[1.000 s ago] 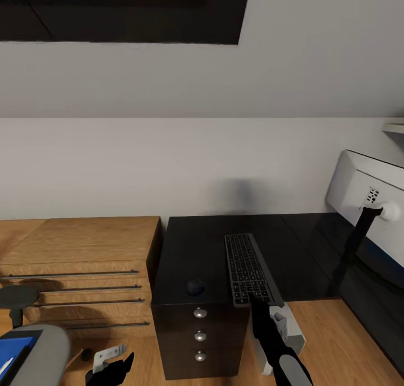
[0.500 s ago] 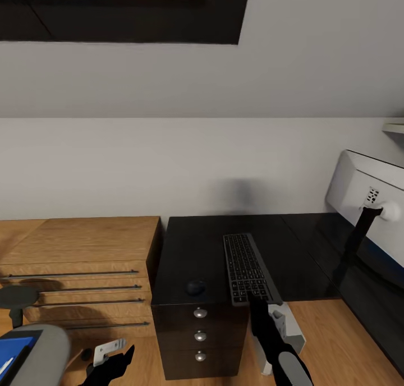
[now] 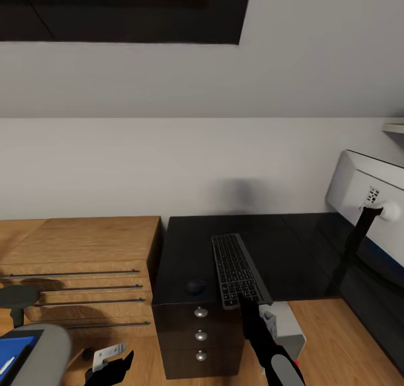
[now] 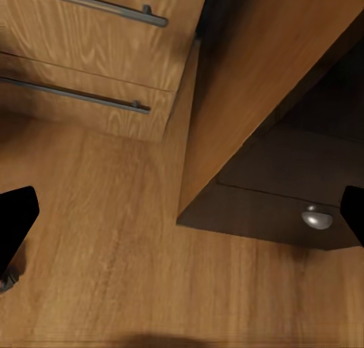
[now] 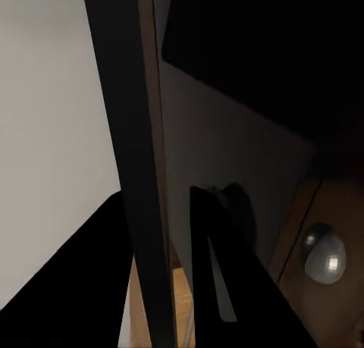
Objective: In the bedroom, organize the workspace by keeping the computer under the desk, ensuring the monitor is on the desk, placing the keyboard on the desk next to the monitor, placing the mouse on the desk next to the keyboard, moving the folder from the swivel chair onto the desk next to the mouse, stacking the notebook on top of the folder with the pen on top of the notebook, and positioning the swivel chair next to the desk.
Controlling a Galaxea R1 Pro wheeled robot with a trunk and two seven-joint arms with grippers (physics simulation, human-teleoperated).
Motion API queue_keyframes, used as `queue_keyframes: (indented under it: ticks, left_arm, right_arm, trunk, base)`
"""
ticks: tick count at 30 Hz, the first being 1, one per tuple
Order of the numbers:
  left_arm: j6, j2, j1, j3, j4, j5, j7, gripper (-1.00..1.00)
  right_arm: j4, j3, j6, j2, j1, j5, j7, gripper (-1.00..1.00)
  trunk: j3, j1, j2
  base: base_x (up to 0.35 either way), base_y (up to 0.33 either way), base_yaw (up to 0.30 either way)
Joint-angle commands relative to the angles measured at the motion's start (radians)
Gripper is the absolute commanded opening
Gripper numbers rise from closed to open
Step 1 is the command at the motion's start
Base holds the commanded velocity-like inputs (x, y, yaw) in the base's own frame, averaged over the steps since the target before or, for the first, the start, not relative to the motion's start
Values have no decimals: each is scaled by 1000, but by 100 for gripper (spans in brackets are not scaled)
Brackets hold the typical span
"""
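Note:
The grey keyboard [image 3: 234, 268] lies on the black desk [image 3: 185, 246], with its near end over the front edge. My right gripper [image 3: 247, 303] is shut on that near end; the right wrist view shows the keyboard [image 5: 129, 136] edge-on between the fingers. The dark mouse [image 3: 195, 286] sits left of the keyboard near the desk edge. At the right stands the monitor [image 3: 365, 192], showing its white back. The computer [image 3: 289, 327] stands on the floor under the desk. At the bottom left the folder [image 3: 12, 349] lies on the swivel chair [image 3: 39, 349]. My left gripper [image 3: 109, 366] [image 4: 182, 219] hangs open above the floor.
The dark three-drawer unit [image 3: 201, 341] with round knobs stands under the desk in front of me. A light wooden low cabinet [image 3: 78, 262] with bar handles adjoins it on the left. The grey wall rises close behind the desk. Wooden floor lies between the chair and the drawers.
My right gripper has drawn the keyboard leftward across the desk, closer to the mouse. The left gripper has barely moved.

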Motion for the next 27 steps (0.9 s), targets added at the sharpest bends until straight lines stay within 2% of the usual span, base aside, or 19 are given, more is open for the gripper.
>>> queue_keyframes:
  ticks: [1, 13, 25, 27]
  left_arm:
    - [1, 0, -1, 2, 1, 10, -7, 100]
    - [1, -1, -1, 2, -6, 12, -6, 100]
    - [1, -3, -1, 2, -30, 11, -6, 100]
    - [1, -3, -1, 2, -30, 11, -6, 100]
  right_arm:
    - [31, 3, -8, 0, 0, -18, -5, -100]
    - [31, -2, -11, 1, 0, -19, -3, -100]
    - [31, -4, -13, 2, 0, -19, -4, -100]
    - [31, -4, -13, 2, 0, -19, -4, -100]
  trunk:
    - [-1, 0, -1]
    - [-1, 0, -1]
    - [-39, 46, -85]
    - [-39, 46, -85]
  base:
    - [-92, 139, 0]
    - [-24, 32, 0]
    - [0, 0, 0]
    - [0, 0, 0]
